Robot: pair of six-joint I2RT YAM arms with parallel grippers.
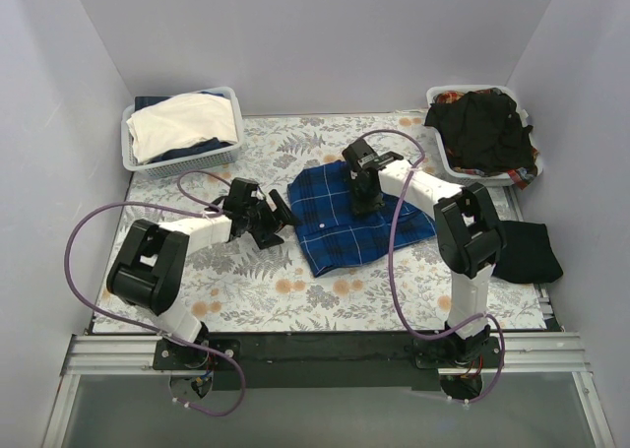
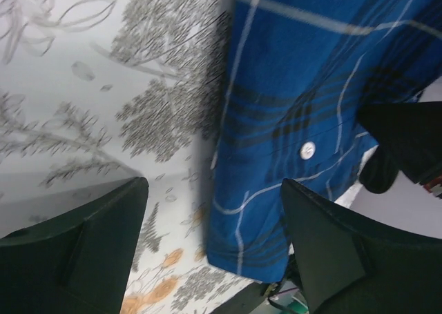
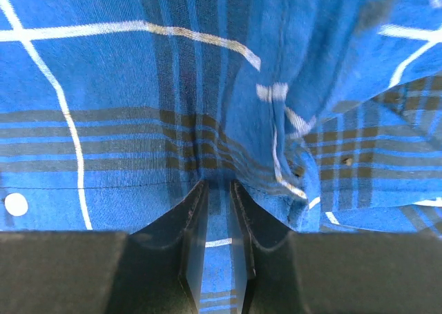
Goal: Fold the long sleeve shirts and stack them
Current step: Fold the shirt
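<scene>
The royal-blue plaid shirt (image 1: 359, 217) lies partly folded in the middle of the floral table. My right gripper (image 1: 366, 200) stands on its upper middle, shut on a pinched fold of the blue plaid cloth (image 3: 219, 210). My left gripper (image 1: 279, 219) is open and empty just left of the shirt's left edge; in the left wrist view the shirt (image 2: 311, 107) with a white button lies between and beyond the fingers (image 2: 324, 252). A black shirt (image 1: 484, 128) is heaped in the right basket. Another black cloth (image 1: 527, 253) lies at the table's right edge.
A white lattice basket (image 1: 182, 162) at the back left holds folded cream and dark clothes. A white lattice basket (image 1: 445, 158) stands at the back right. Purple cables loop from both arms. White walls close in the table.
</scene>
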